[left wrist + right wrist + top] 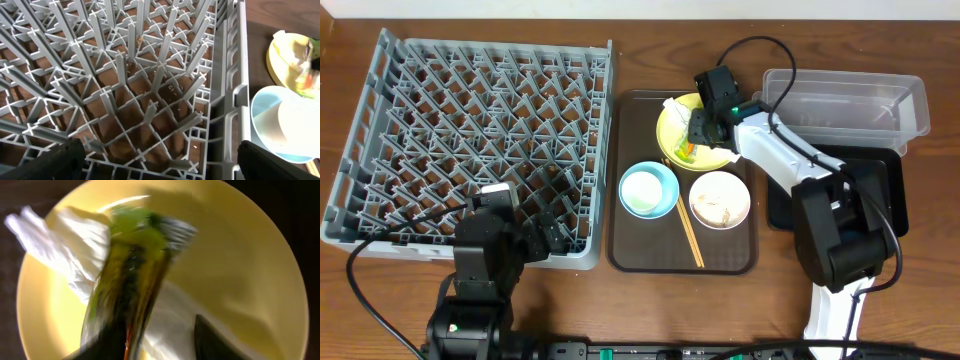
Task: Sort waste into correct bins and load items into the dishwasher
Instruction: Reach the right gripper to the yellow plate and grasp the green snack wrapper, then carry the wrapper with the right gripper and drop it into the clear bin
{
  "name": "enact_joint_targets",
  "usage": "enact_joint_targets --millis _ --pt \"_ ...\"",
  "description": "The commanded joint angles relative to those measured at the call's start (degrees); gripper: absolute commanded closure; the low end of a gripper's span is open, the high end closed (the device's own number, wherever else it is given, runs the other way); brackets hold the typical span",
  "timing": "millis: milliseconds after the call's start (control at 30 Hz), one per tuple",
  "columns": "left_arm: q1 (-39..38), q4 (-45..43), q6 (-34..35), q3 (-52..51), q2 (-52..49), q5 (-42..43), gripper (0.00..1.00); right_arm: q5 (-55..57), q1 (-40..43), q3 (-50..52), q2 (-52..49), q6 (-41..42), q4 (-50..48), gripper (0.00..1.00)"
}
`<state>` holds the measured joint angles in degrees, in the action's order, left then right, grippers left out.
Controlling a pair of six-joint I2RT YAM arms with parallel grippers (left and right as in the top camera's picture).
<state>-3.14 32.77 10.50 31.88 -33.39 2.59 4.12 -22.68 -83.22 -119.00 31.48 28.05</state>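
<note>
While the right fingers hang low over the yellow plate at the back of the brown serving tray, a green-and-orange snack wrapper stands up between them, blurred in the wrist view. The fingers look narrow, one on each side of it, but I cannot tell whether they truly pinch it. Crumpled white paper lies on the same plate, touching the wrapper. That is the main risk: a lift could drag the paper along and spill it onto the tray. The paper could also reach a bin where it may not belong. A thin, slippery wrapper held only by an edge could slide free on the way. It might then land in the light-blue bowl or the white bowl in front of the plate. Fingers set too low could catch the plate rim and tip or shove it. The clear tub and the black tray sit just right of the brown tray on the worktop. The left fingers stand wide apart, holding nothing, over the near edge of the grey dish rack.
</note>
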Motion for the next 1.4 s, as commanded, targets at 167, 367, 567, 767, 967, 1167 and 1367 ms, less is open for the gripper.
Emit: enact_joint_targets --millis 167,367,567,767,967,1167,1367 --pt "0.2 0.0 -0.4 1.4 -0.1 -0.7 0.00 0.3 -0.9 -1.2 1.1 -1.3 0.1 0.99" --pt "0.2 -0.1 -0.4 1.4 -0.1 -0.7 0.00 2.0 0.4 -1.4 11.0 -10.0 1.5 0.99" --pt "0.2 0.0 -0.4 1.4 -0.1 -0.7 0.00 13.3 5.9 -1.4 20.5 -10.8 3.9 0.99" --pt "0.2 -0.1 -0.4 1.4 -0.1 -0.7 0.00 22.0 14.0 -1.4 21.4 4.0 11.4 0.99" --pt "0.2 -0.1 -0.4 1.4 -0.1 -0.7 0.00 18.6 19.4 -1.4 19.1 13.4 10.0 0.99" --pt "0.2 0.0 -0.4 1.4 -0.1 -0.7 0.00 10.4 20.5 -1.4 18.1 5.7 0.5 0.27" --pt "0.2 -0.1 -0.4 1.4 -0.1 -0.7 0.00 -6.7 17.9 -1.4 18.4 -6.0 -1.6 0.27"
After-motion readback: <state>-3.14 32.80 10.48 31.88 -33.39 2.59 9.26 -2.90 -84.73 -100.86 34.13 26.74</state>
